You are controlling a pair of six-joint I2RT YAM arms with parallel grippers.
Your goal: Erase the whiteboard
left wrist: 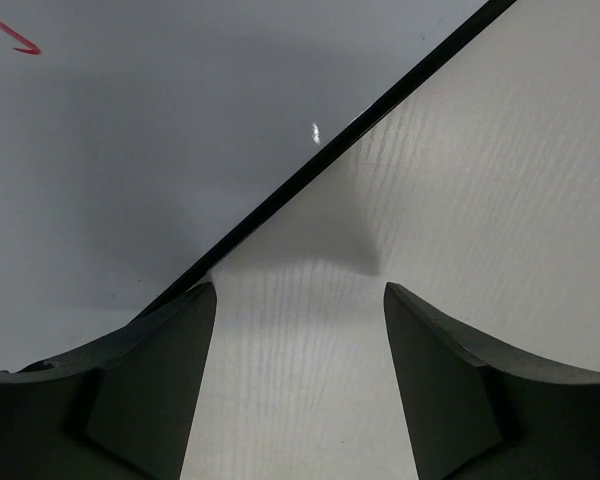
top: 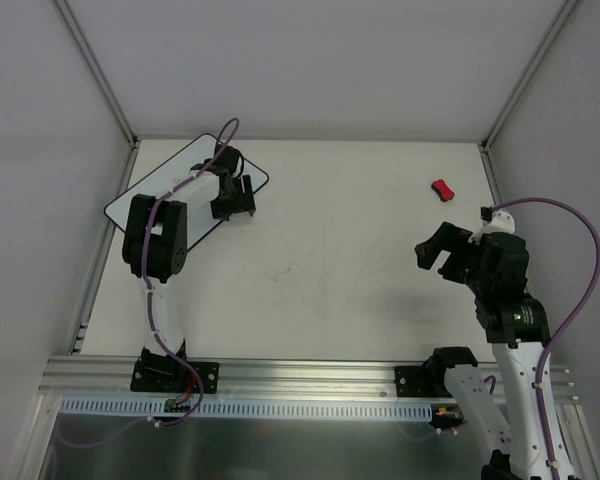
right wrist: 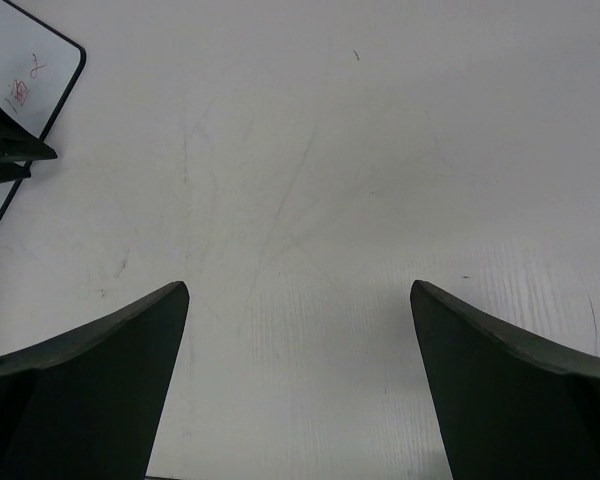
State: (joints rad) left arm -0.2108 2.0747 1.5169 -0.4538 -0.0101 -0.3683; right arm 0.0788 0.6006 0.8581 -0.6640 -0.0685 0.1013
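Where left fingers (left wrist: 150,400) straddle whiteboard (top: 173,166) edge, red eraser (top: 441,188) lies well apart.

Robotics lab test cell. Bare white table (top: 330,260) sat boxed in by plain pale wall panels (top: 30,150) joined at aluminium corner posts (top: 93,65). Aluminium extrusion rail (top: 310,375) ran along near edge; left arm (top: 158,240) and right arm (top: 520,320) stood bolted there on black base plates (top: 175,375). Slotted cable duct (top: 280,408) lay just below rail. Purple cables (top: 545,201) looped off arms. Props on table: whiteboard (top: 192,162), small red block (top: 441,188).
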